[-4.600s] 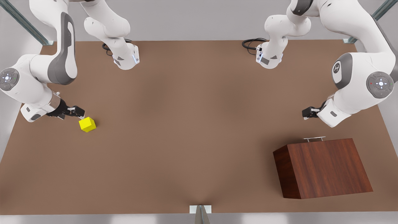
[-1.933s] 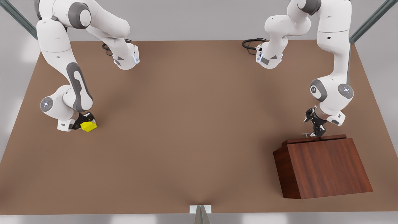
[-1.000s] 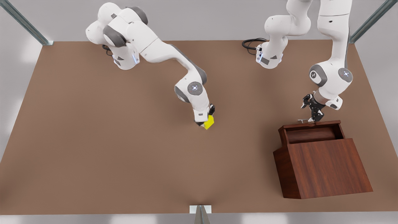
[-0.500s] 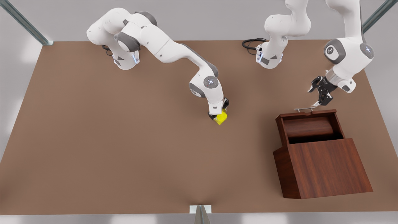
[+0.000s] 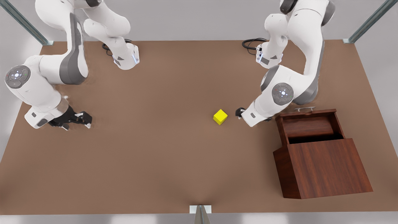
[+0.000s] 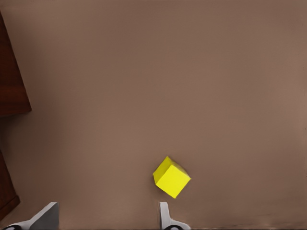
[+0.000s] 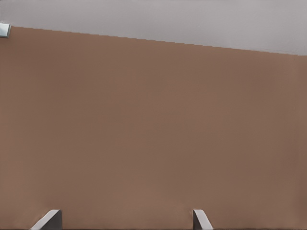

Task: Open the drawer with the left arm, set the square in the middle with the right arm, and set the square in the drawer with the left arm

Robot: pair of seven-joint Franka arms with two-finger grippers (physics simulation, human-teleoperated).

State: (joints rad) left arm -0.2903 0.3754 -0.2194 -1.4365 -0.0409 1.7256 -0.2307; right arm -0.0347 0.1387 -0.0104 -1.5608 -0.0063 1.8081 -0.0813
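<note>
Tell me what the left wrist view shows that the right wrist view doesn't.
The left wrist view has the yellow square lying on the table just beyond the open left pincer, plus a dark edge of the wooden cabinet. The right wrist view has the grey backdrop past the table's far edge and a metal corner bracket, with the open right pincer over bare surface. Both share the plain brown tabletop.

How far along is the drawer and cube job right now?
Done: the drawer stands open and the square sits mid-table. In hand: the left gripper, open, hovers beside the square. The right gripper, open, waits aside. Left: grasping it, dropping it in the drawer.
</note>
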